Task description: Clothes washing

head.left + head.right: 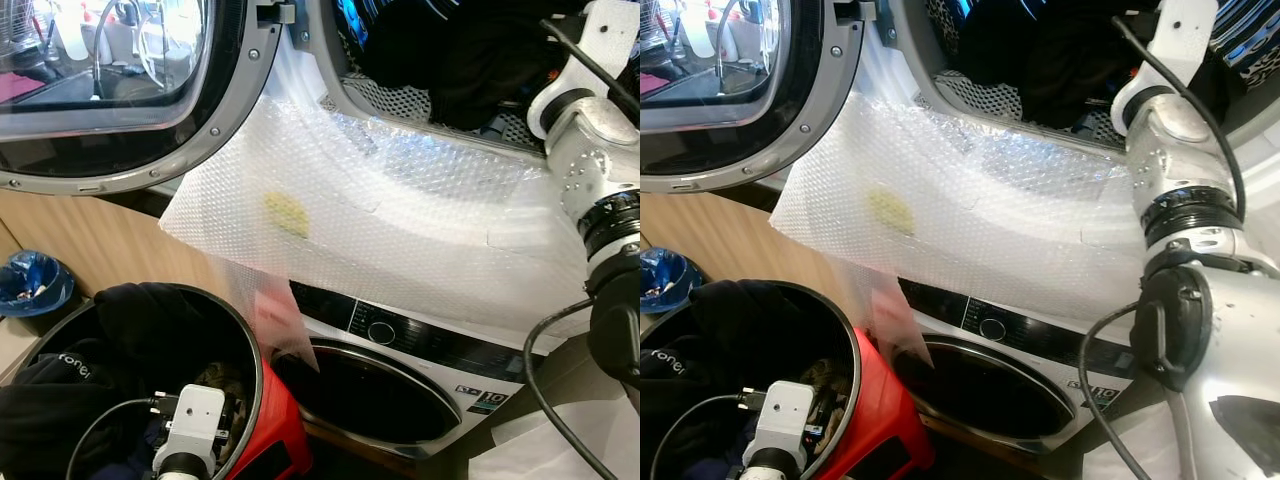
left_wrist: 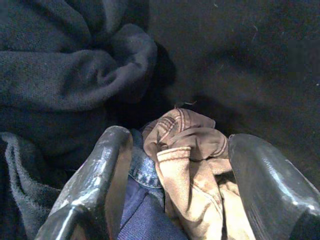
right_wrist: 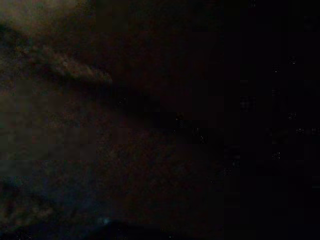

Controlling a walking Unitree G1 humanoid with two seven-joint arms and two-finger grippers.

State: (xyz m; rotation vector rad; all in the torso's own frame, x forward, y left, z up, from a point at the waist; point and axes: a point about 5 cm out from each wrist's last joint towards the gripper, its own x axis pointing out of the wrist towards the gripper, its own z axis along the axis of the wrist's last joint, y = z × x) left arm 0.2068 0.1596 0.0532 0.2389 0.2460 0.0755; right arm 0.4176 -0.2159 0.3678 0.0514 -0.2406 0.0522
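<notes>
Bubble wrap sheet (image 1: 400, 210) draped w/ a yellowish patch (image 1: 287, 213) at approx 9 o'clock on it. Small black bin w/ blue liner (image 1: 33, 285) at 9 o'clock of frame, on wood-look floor (image 1: 110, 245). White sheet (image 1: 525, 445) at 5 o'clock.

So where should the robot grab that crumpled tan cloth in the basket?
Best at the bunched top fold of the tan cloth, from straight above. That ridge sticks up between the left gripper's open fingers, clear of the dark sweater beside it.
</notes>
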